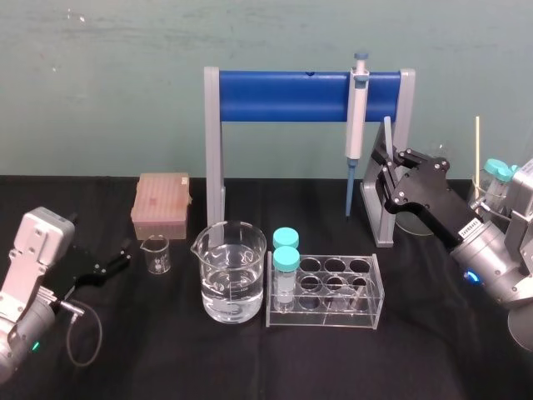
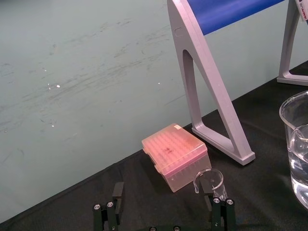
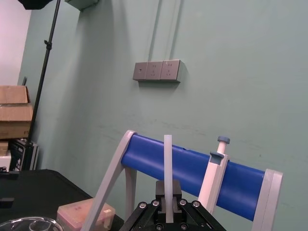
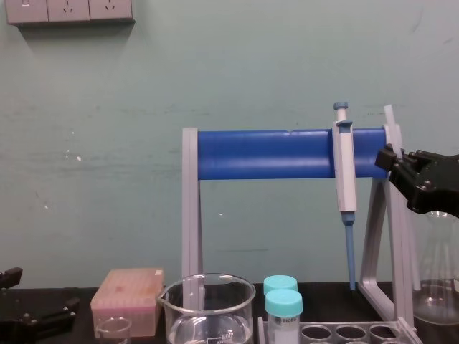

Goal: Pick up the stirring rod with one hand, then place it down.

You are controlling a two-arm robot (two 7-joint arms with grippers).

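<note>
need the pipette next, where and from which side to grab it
Grip the pipette by its white body below the hook, from the front: it hangs upright on the blue bar. The right gripper beside it holds the stirring rod; the left gripper sits far left.

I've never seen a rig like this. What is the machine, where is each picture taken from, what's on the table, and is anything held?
This is a two-armed robot with black grippers. One picture looks down from its head, one looks across from its chest, one comes from each wrist. On the black table stand a pink tip box, a small beaker, a large beaker of clear liquid, a clear tube rack with two teal-capped tubes, and a blue stand carrying a pipette. The right gripper, raised beside the stand's right leg, is shut on the stirring rod, held upright. The left gripper rests open at the table's left, holding nothing.
</note>
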